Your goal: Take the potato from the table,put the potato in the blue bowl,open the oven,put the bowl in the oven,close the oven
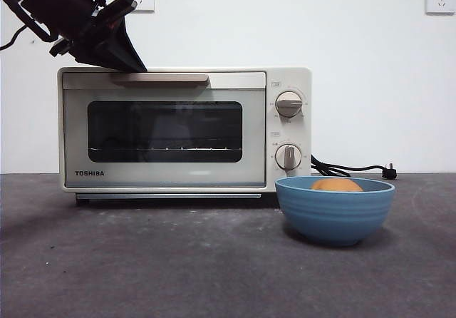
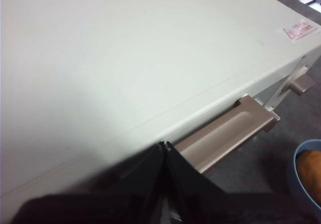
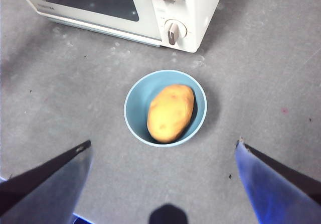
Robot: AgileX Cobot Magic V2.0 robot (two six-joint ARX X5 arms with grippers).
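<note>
The table (image 1: pixel 142 261), dark grey and scuffed, carries everything. On it stands the oven (image 1: pixel 184 129), cream-white, door shut, its long side running across the front view, with "TOSHIBA" printed at the lower left of the door and a red-bordered label, too blurred to read, on its top panel. The bar handle (image 2: pixel 225 136) runs along the top edge of the door. The left end effector (image 2: pixel 165 146) sits above the oven's top front edge, its jaws pressed together with nothing between them, tips just beside the handle's left part. The blue bowl (image 3: pixel 131 114) stands upright in front of the oven's knobs, near its right end. The potato (image 3: pixel 170 112) lies inside, long axis tilted toward the oven. The right end effector (image 3: pixel 163 146) hovers above the bowl, jaws spread wide and clear of it.
</note>
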